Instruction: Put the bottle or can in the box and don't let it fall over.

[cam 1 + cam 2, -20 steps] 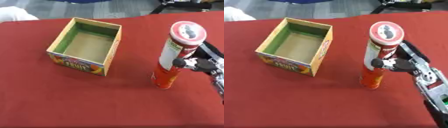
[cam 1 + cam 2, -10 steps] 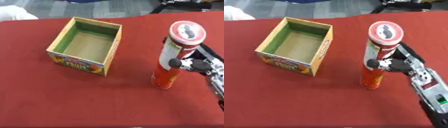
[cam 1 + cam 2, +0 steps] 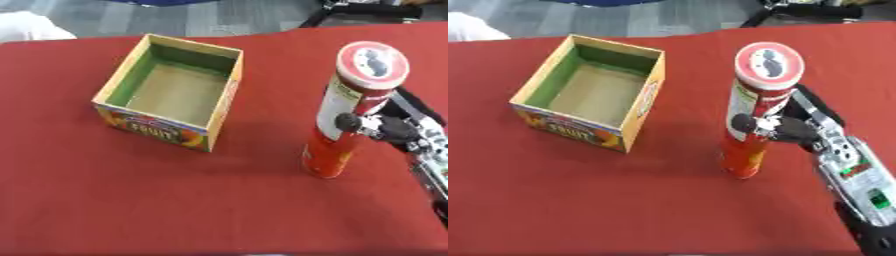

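Right hand [image 3: 798, 131] has its fingers [image 3: 745, 122] curled round the mid-body of the can [image 3: 754, 115], coming in from the can's right. Can stands upright on the red counter [image 3: 175, 200], long axis vertical, base looks still on the cloth. The box [image 3: 175, 95] sits well apart to the can's left, open top up, empty. Next move is probably lift, carry left, lower straight in. Grip is below the tall can's top, so tipping is the risk. Left hand not visible.

Both eye views look steeply down from the head at the red worktop [image 3: 105, 200], sharing the box [image 3: 171, 92] and can [image 3: 756, 110].
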Robot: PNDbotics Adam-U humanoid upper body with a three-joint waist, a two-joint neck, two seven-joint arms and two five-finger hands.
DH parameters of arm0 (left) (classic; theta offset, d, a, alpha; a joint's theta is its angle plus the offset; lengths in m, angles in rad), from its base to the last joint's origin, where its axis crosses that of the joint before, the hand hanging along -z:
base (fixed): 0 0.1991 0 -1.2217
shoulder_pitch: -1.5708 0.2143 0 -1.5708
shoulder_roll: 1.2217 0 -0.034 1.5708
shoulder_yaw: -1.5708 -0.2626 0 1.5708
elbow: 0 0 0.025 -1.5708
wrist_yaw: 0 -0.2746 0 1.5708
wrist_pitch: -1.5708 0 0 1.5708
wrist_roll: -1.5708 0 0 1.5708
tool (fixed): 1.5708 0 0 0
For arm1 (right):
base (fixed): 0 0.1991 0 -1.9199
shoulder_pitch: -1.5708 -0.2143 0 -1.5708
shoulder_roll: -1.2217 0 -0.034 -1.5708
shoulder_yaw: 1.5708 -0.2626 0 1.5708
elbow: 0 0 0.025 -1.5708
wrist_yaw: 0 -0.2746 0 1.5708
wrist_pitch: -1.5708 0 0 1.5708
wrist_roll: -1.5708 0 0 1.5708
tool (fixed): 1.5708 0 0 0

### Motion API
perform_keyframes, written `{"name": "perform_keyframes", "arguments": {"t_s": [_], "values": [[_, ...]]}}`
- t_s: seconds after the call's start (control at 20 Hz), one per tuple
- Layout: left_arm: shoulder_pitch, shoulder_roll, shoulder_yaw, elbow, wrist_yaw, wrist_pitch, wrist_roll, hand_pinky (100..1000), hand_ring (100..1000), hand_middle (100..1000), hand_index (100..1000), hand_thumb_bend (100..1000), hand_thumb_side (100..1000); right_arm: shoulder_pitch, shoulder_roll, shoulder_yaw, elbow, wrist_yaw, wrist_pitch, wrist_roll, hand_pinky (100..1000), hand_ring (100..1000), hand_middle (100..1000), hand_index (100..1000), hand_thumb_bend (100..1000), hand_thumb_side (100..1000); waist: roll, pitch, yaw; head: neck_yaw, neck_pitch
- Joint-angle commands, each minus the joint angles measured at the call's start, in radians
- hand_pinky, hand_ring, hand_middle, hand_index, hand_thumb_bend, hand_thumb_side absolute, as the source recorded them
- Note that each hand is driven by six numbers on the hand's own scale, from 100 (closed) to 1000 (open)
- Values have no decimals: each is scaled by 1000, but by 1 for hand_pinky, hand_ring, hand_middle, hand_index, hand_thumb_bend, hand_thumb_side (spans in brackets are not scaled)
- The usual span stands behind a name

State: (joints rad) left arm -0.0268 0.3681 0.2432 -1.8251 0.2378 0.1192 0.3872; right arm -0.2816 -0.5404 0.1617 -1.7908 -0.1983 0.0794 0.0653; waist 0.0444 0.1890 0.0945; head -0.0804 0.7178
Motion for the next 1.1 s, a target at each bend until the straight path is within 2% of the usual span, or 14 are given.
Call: {"name": "perform_keyframes", "arguments": {"t_s": [0.05,0.35,0.75,1.1], "values": [[-8,17,3,-14,-1,-2,-2,717,832,761,788,427,776,-17,-15,-3,-22,-11,2,-14,713,650,519,561,1000,541,-2,-10,1,0,-11],[-8,17,4,-14,-1,-1,-2,718,831,761,788,427,775,-31,-19,-9,-40,-5,2,-27,711,630,482,511,1000,541,-2,-12,1,1,-9],[-6,18,3,-14,-1,-1,-2,718,831,761,788,426,775,-50,-25,-19,-58,5,7,-44,709,620,470,500,1000,541,-3,-13,-2,0,-7],[-5,20,4,-14,-1,-2,-2,718,830,761,789,427,775,-100,-31,-25,-97,7,13,-60,709,609,442,464,1000,541,-3,-17,-2,-1,-3]]}}
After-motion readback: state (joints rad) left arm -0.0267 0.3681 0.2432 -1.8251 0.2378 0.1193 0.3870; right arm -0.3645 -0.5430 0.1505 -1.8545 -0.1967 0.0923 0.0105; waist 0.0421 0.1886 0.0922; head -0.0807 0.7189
